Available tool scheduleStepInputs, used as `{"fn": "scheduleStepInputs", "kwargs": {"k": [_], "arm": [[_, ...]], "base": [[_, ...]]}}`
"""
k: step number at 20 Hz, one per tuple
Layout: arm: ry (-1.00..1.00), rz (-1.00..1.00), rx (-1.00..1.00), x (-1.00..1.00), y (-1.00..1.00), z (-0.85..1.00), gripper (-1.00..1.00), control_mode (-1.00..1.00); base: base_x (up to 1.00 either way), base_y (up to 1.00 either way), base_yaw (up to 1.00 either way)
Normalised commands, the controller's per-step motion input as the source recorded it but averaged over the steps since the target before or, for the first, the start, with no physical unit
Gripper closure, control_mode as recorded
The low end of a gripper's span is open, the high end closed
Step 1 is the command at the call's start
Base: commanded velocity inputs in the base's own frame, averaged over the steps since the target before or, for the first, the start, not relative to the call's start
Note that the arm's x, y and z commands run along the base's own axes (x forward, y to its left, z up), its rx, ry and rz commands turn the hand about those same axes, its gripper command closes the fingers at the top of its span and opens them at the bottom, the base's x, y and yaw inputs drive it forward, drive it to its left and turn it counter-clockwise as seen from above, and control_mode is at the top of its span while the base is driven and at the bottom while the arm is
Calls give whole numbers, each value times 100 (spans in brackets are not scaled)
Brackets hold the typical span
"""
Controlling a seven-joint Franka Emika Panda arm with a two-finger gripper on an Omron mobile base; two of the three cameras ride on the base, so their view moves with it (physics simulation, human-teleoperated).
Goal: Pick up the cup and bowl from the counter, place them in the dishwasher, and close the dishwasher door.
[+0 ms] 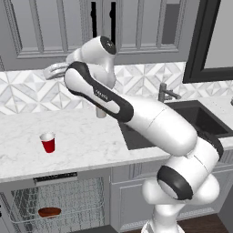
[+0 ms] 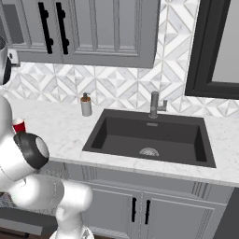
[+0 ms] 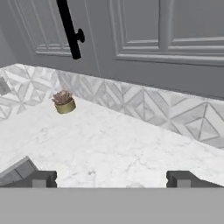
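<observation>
The red cup stands upright on the marble counter, near its front left. The reddish-brown bowl lies in the wire rack of the open dishwasher under the counter. In the right base view a dark flat panel low at the left looks like the lowered dishwasher door. My gripper hangs high above the counter's back, well above and behind the cup. It is open and empty, with its fingertips wide apart over bare marble.
A black sink with a faucet is set into the counter at the right. A grey soap dispenser stands by the backsplash. A small potted plant sits against the tiles. Upper cabinets with black handles hang overhead.
</observation>
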Motion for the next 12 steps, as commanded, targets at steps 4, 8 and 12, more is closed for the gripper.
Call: {"fn": "scheduleStepInputs", "kwargs": {"k": [4, 8, 12], "arm": [[49, -16, -29, 39, 4, -47, -100, -100], [47, -11, -20, 19, 19, -65, -100, -100], [24, 0, -17, 0, 6, -95, -100, -100]], "base": [[0, 0, 0], [0, 0, 0], [0, 0, 0]]}}
